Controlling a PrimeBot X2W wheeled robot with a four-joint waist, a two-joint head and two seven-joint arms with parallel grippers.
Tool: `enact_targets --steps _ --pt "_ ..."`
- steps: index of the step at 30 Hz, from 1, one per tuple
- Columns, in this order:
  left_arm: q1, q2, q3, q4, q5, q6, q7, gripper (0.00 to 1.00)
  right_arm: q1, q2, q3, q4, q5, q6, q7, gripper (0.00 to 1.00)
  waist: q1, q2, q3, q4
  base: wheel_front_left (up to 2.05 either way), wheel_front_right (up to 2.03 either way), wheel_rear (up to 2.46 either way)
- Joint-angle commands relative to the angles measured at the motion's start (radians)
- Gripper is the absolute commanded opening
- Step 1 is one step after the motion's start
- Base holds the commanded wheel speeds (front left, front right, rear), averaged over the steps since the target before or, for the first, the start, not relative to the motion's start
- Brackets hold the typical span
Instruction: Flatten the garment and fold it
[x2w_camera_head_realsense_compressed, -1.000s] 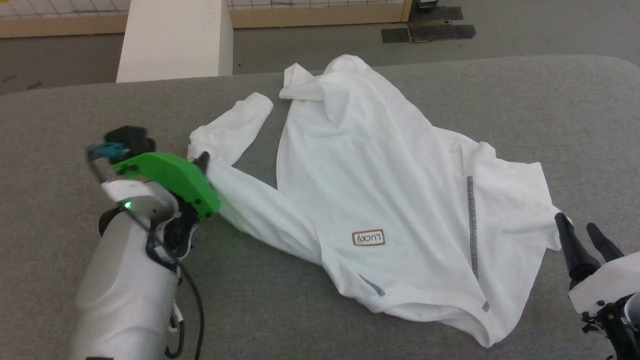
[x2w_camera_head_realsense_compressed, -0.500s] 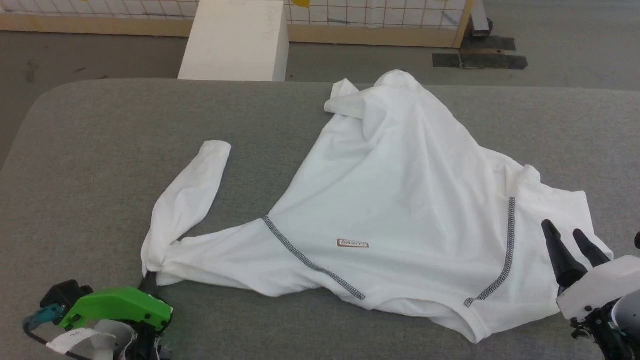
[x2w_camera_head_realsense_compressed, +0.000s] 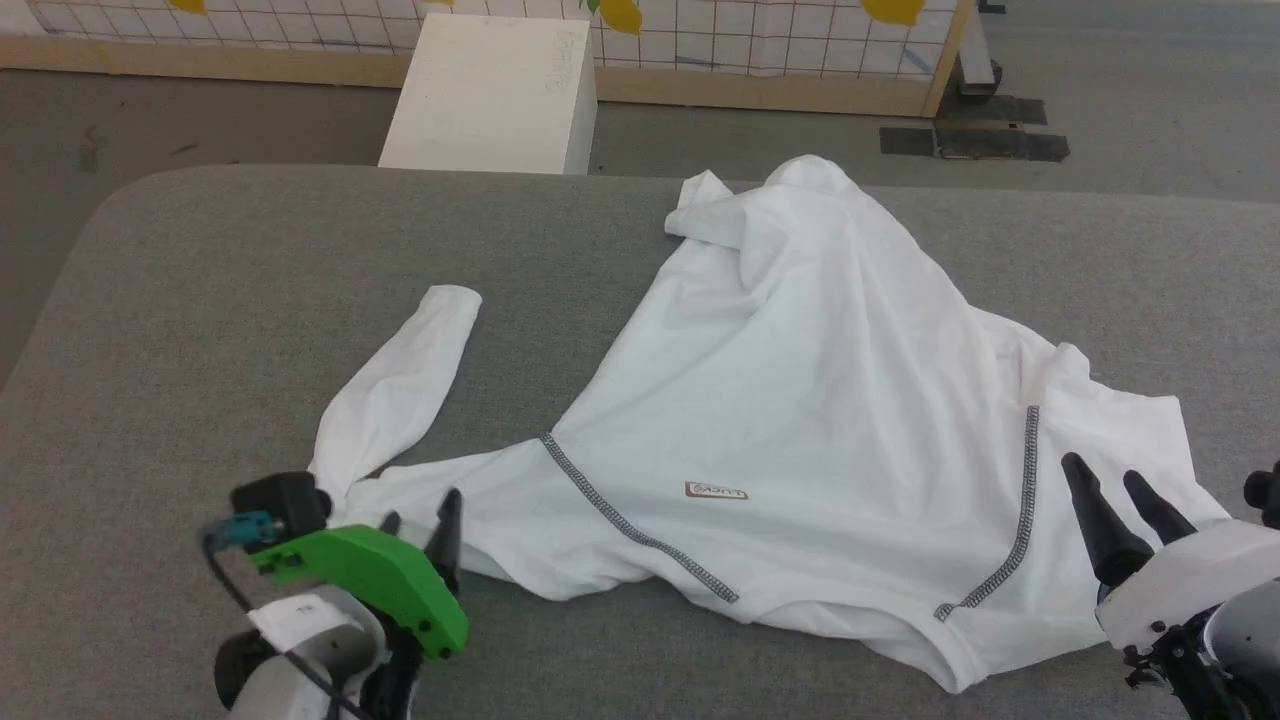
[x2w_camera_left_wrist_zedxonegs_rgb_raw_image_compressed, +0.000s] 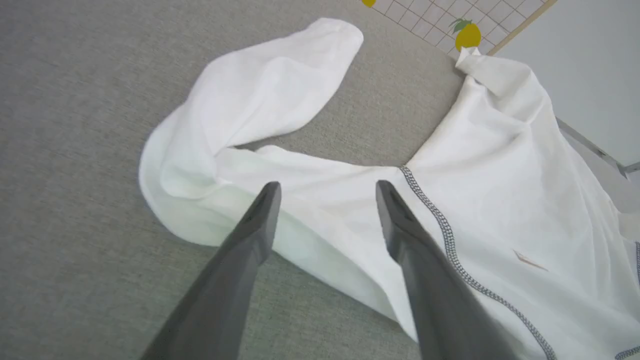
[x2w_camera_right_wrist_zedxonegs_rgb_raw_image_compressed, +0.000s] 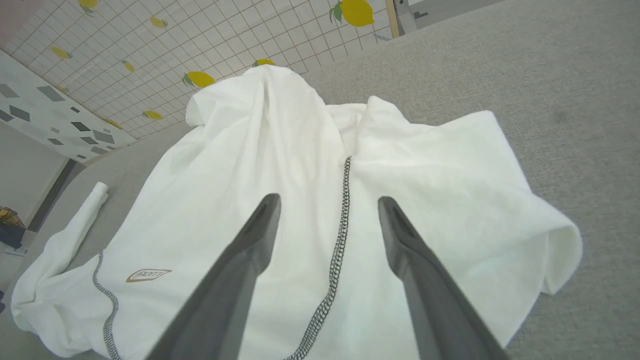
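Grey felt-like cloth covers the counter (x2w_camera_head_realsense_compressed: 230, 280); beyond its far edge stand a white box (x2w_camera_head_realsense_compressed: 495, 95) and a tiled wall panel (x2w_camera_head_realsense_compressed: 760, 45) printed with lemons. The garment (x2w_camera_head_realsense_compressed: 800, 400), white and thin, lies over the middle and right of the counter with its chest patch (x2w_camera_head_realsense_compressed: 716, 491) facing up. It is far from flat: the body bunches to a peak at the far edge, and the long sleeve (x2w_camera_head_realsense_compressed: 400, 400) on the left runs out from the body, then doubles back at a sharp bend.

The left claw (x2w_camera_head_realsense_compressed: 420, 512) sits at that bend, near the front left, fingers spread wide and gripping nothing. In the left wrist view the sleeve fabric lies under and between the two fingers, though whether they touch it is hard to say. That placement suits the spreading step: the sleeve is pulled out sideways, and its turned-back cuff end is not yet straightened.

The right claw (x2w_camera_head_realsense_compressed: 1103, 472) is also wide and empty, poised over the garment's right side by the speckled seam (x2w_camera_right_wrist_zedxonegs_rgb_raw_image_compressed: 345, 210). From there it could take the loose right edge and draw it outward.
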Motion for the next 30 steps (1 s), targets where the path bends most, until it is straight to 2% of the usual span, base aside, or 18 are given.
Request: enact_targets --steps 1,6,10,12,13,14,15,19,22,25,30 --pt "0.018 0.002 -0.021 0.003 -0.002 0.017 0.046 1.0 0.004 0.001 0.002 0.003 0.005 -0.001 -0.008 1.0 0.0 0.0 0.007 -0.007 0.0 0.0 0.0" --pt "0.012 0.012 -0.056 0.038 0.023 0.069 0.133 1.0 -0.007 0.001 0.006 0.007 0.006 -0.001 -0.017 1.0 0.0 0.0 0.019 -0.025 0.0 0.0 0.0" --pt "0.008 0.015 -0.057 0.093 0.031 0.102 0.159 1.0 -0.009 0.001 0.007 0.012 0.006 -0.001 -0.024 1.0 0.0 0.0 0.024 -0.035 0.0 0.0 0.0" --pt "0.003 0.007 -0.054 0.109 0.018 0.093 0.154 1.0 -0.008 0.001 0.008 0.014 0.007 -0.001 -0.028 1.0 0.0 0.0 0.026 -0.038 0.0 0.0 0.0" --pt "0.001 0.001 -0.05 0.113 0.009 0.086 0.147 0.97 -0.008 0.001 0.008 0.016 0.007 -0.001 -0.03 1.0 0.0 0.0 0.027 -0.039 0.0 0.0 0.0" --pt "-0.003 -0.007 -0.045 0.114 0.0 0.075 0.131 0.36 -0.007 0.001 0.009 0.017 0.008 -0.001 -0.033 1.0 0.0 0.0 0.027 -0.038 0.0 0.0 0.0" --pt "-0.005 -0.013 -0.04 0.114 -0.008 0.065 0.117 0.0 -0.006 0.001 0.009 0.018 0.008 -0.001 -0.035 1.0 0.0 0.0 0.028 -0.038 0.0 0.0 0.0" --pt "-0.007 -0.049 0.032 0.088 -0.085 0.026 0.039 0.0 -0.009 0.001 0.013 0.026 0.009 -0.001 -0.039 1.0 0.0 0.0 0.031 -0.031 0.0 0.0 0.0" --pt "0.022 -0.048 0.094 0.045 -0.127 0.021 0.001 0.0 -0.014 0.001 0.016 0.032 0.008 -0.001 -0.041 1.0 0.0 0.0 0.029 -0.022 0.0 0.0 0.0" --pt "0.078 -0.032 0.133 0.012 -0.148 0.041 0.01 0.0 -0.015 0.001 0.015 0.035 0.007 -0.001 -0.041 1.0 0.0 0.0 0.027 -0.011 0.0 0.0 0.0" --pt "0.182 -0.005 0.156 0.006 -0.156 0.099 0.066 0.0 -0.013 0.001 0.015 0.041 0.005 -0.001 -0.041 1.0 0.0 0.0 0.023 0.007 0.0 0.0 0.0"
